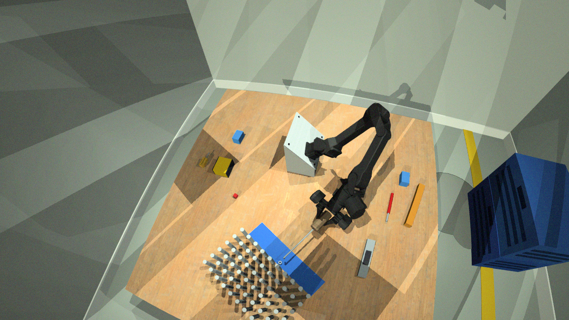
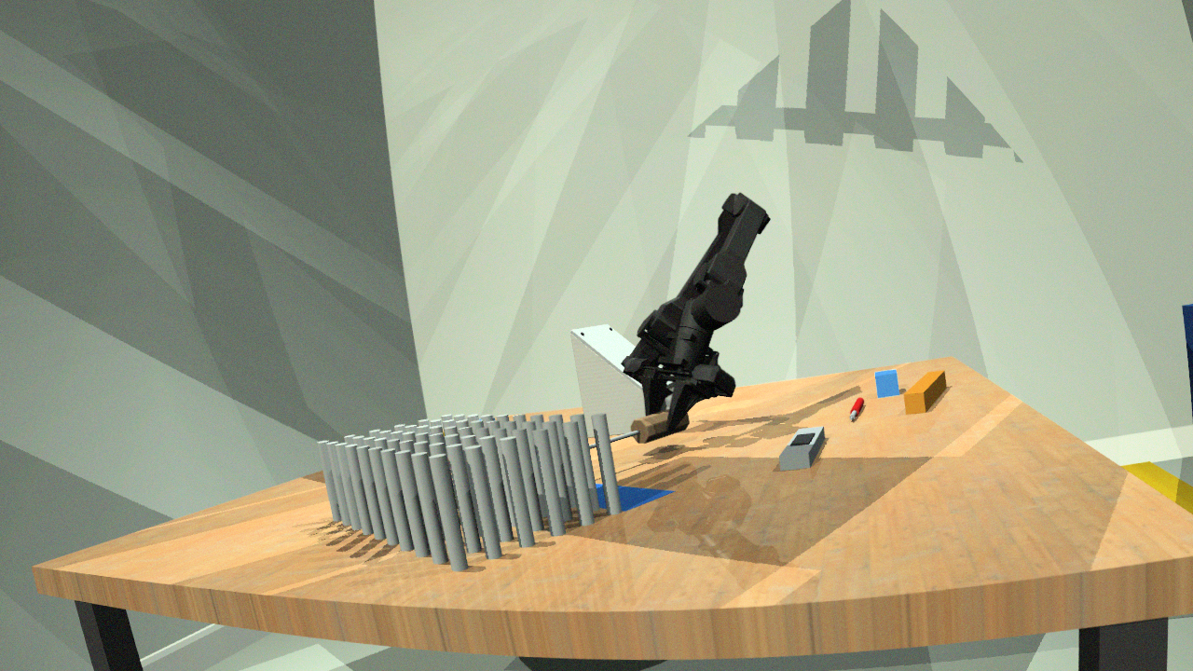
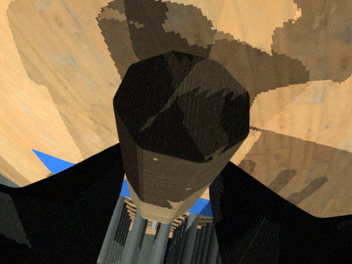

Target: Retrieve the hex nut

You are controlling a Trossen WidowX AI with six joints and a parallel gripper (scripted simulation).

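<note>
Centrally, the end effector slants downward in the top view, clamped on the tool's wooden handle. Its rod crosses the blue strip; the nut lies near the tip, at the strip's spacer-side edge. Bench lies open between strip and the upper-left red cube.

We seem to be in a workshop or a robotics lab; we cannot tell which. On the wooden table, a black robot arm reaches over the middle, with metal rods crowding the front edge and a red screwdriver near the right edge. Beyond that right edge, we see a blue slatted cabinet and a yellow floor line.
</note>
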